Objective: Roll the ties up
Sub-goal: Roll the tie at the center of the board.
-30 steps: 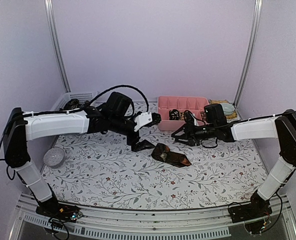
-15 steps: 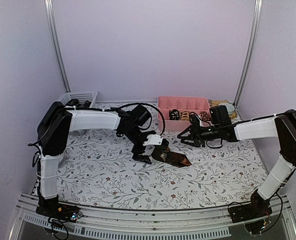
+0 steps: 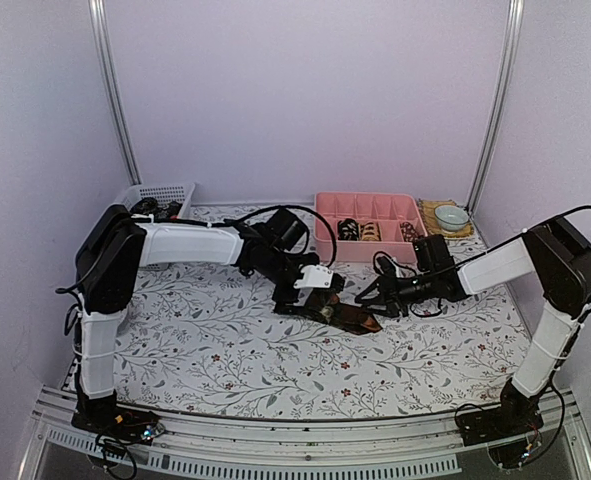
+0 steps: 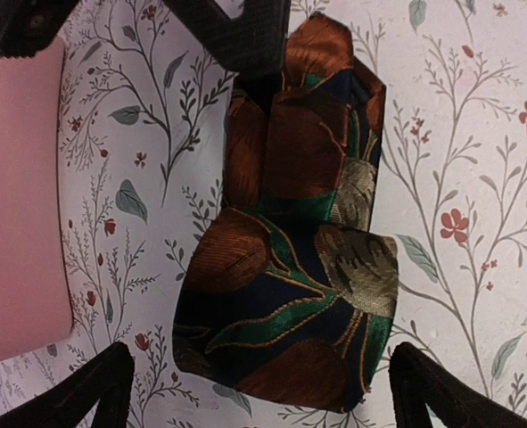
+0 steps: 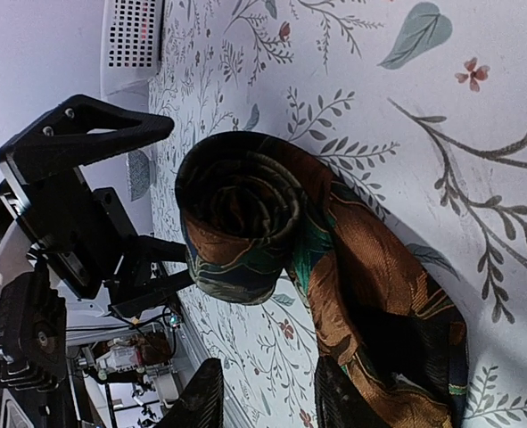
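Tie (image 4: 290,250) half-coiled near tray (image 3: 320,238). Left gripper (image 4: 263,392) wide astride it. Right gripper (image 5: 272,401) narrow, cannot tell if holding. Nudge may unroll coil.

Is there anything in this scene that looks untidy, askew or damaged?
Only the brown leaf-patterned tie in the middle of the table: one end is coiled, but the rest lies loose and bunched, unlike the coiled ties in the pink tray. I see no damage or spill.
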Controlling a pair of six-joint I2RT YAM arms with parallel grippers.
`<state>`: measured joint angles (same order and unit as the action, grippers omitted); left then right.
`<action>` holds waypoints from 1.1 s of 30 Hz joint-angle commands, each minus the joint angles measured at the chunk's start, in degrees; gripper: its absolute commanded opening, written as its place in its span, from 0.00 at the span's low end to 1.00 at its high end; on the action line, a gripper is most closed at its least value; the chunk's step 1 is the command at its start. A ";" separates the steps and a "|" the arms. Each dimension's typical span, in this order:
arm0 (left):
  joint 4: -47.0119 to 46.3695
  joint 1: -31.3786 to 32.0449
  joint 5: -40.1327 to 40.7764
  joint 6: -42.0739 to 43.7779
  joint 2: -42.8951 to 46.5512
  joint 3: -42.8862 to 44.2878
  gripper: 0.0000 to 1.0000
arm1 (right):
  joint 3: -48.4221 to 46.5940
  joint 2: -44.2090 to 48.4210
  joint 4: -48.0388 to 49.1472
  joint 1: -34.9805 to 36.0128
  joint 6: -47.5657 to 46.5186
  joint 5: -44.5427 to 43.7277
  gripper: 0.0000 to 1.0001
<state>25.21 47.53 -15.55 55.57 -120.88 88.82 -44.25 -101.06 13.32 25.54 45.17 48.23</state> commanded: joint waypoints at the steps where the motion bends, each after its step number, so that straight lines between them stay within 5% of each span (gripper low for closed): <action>1: 0.77 0.44 0.65 1.44 -2.58 2.35 1.00 | 1.09 -3.83 3.23 0.88 0.18 1.05 0.34; 14: 8.22 0.29 -0.07 1.44 -9.31 11.62 0.99 | 1.10 -8.29 2.62 2.21 -1.41 0.01 0.34; 26: 9.52 0.27 -1.50 -1.02 -11.22 14.47 0.71 | 0.25 -10.79 0.06 2.59 -4.13 -1.59 0.33; 33: 11.34 0.19 -1.24 -1.01 -11.33 15.00 0.70 | -0.59 -10.88 -1.04 2.59 -4.85 -1.91 0.34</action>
<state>34.65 47.53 -16.23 54.98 -131.39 102.74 -44.01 -108.18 15.42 27.75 42.00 48.60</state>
